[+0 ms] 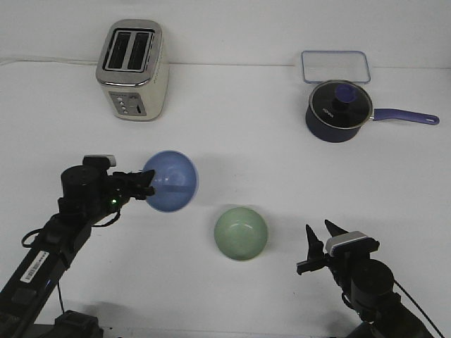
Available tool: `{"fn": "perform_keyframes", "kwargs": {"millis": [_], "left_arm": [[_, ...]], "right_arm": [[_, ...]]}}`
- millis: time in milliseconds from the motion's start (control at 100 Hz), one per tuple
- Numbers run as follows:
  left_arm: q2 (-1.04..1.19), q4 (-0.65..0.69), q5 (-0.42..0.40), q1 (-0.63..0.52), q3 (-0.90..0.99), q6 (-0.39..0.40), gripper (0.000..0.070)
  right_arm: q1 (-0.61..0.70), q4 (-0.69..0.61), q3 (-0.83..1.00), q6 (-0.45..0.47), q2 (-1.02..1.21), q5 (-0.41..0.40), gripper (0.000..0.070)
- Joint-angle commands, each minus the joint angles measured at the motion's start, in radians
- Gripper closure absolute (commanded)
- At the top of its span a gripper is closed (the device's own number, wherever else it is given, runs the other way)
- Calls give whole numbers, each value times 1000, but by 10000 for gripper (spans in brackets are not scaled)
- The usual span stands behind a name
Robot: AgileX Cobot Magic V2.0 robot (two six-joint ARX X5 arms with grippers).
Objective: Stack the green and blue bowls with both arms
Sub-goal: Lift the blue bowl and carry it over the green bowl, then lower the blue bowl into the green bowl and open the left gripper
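The periwinkle blue bowl (171, 181) is held tilted, its opening facing the camera, above the table left of centre. My left gripper (143, 185) is shut on its left rim. The sage green bowl (241, 233) sits upright on the table, below and to the right of the blue bowl, apart from it. My right gripper (318, 241) is open and empty, to the right of the green bowl with a gap between them.
A cream toaster (132, 69) stands at the back left. A dark navy saucepan (339, 109) with a lid and long handle sits at the back right, with a clear lidded container (335, 67) behind it.
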Motion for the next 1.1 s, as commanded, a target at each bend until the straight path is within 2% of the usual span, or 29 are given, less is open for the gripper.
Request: {"fn": "perform_keyframes", "kwargs": {"millis": [0,220,390,890,930,1030,1090], "left_arm": [[16,7,-1,-76,16,-27,687],[100,16,-109,-345,16,-44,687],[183,63,-162,-463,16,-44,687],[321,129,-166,-527,16,-43,681],[322,137,-160,-528,16,-43,646],[323,171,-153,-530,16,-43,398],[323,184,-153,-532,17,-43,321]], "right_arm": [[6,6,8,0,5,3,394],[6,5,8,0,5,3,394],[6,5,8,0,5,0,394],[6,5,8,0,5,0,394],[6,5,8,0,5,0,394],[6,5,8,0,5,0,394],[6,5,8,0,5,0,394]]}}
